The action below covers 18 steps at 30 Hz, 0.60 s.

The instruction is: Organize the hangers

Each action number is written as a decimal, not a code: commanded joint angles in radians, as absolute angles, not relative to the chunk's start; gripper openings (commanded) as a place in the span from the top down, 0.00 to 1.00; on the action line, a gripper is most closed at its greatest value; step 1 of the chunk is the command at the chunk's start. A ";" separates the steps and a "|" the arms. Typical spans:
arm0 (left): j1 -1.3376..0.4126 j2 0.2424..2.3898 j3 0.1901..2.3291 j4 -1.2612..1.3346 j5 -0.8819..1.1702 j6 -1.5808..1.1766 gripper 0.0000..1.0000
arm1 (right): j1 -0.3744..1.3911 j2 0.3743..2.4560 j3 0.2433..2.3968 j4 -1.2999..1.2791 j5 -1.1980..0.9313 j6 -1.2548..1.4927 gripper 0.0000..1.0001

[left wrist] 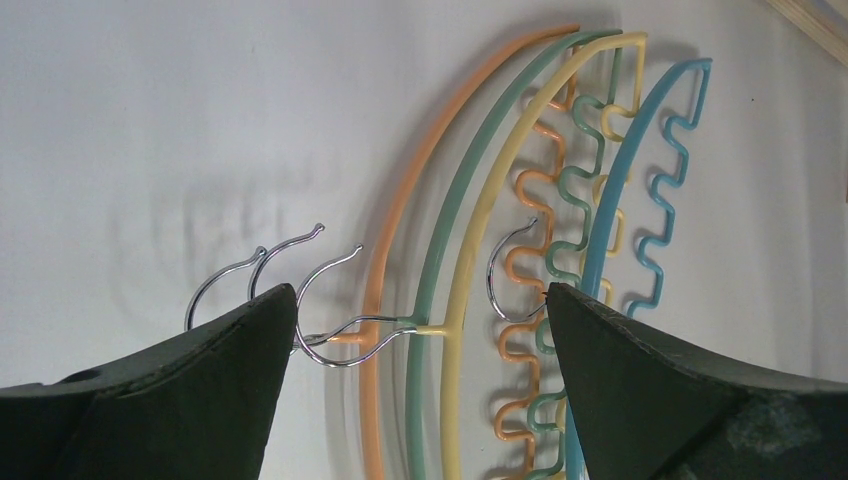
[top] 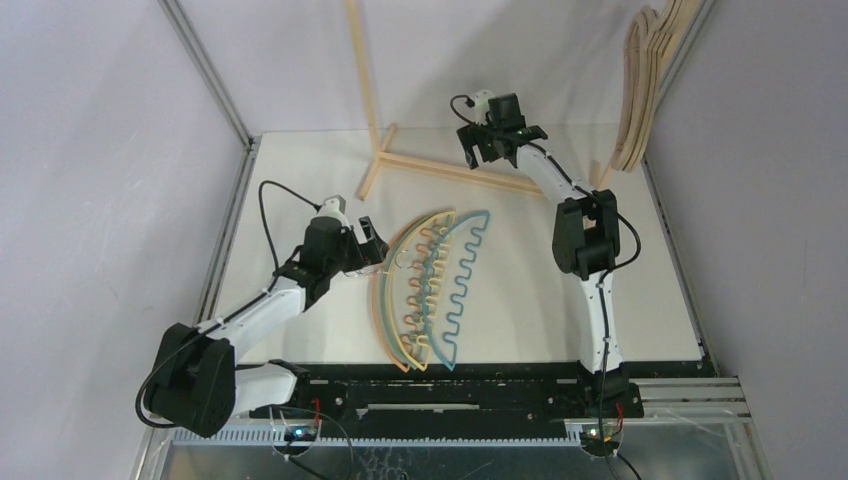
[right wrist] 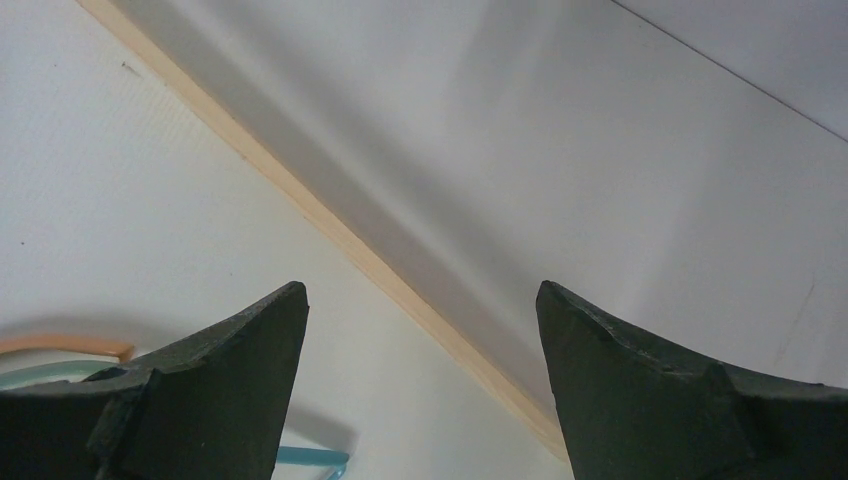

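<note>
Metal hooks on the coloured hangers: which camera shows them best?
Left wrist: the metal hooks sit large and sharp in front of the open left hand. Top external shows them only as faint specks beside that hand. Right wrist shows none, just ends of the coloured hangers low left.

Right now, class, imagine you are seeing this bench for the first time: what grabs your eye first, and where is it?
The fan of coloured hangers, orange, green, yellow and teal, lies flat mid-table, with metal hooks at the open left gripper. At the far right corner a bunch of pale wooden hangers stands out, while the right gripper is open and empty over the wooden rack's foot.
</note>
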<state>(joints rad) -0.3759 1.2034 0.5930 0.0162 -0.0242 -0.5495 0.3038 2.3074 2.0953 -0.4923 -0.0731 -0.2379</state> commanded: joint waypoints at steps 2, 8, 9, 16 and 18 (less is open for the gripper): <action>-0.382 1.209 0.638 0.045 -0.040 -0.546 0.00 | 0.294 2.310 2.121 -0.495 -0.126 -0.249 0.10; -0.382 1.220 0.639 0.046 -0.035 -0.549 0.00 | 0.296 2.336 2.103 -0.512 -0.145 -0.250 0.14; -0.382 1.218 0.638 0.046 -0.036 -0.549 0.00 | 0.296 2.341 2.103 -0.514 -0.153 -0.249 0.14; -0.382 1.211 0.635 0.041 -0.041 -0.546 0.00 | 0.304 2.386 2.156 -0.553 -0.154 -0.250 0.15; -0.382 1.210 0.635 0.041 -0.045 -0.546 0.00 | 0.309 2.406 2.191 -0.580 -0.155 -0.257 0.15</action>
<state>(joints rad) -0.3759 1.2205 0.5930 0.0170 -0.0246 -0.5495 0.2985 2.3806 2.1105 -0.5461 -0.1413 -0.2409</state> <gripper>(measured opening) 0.996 0.851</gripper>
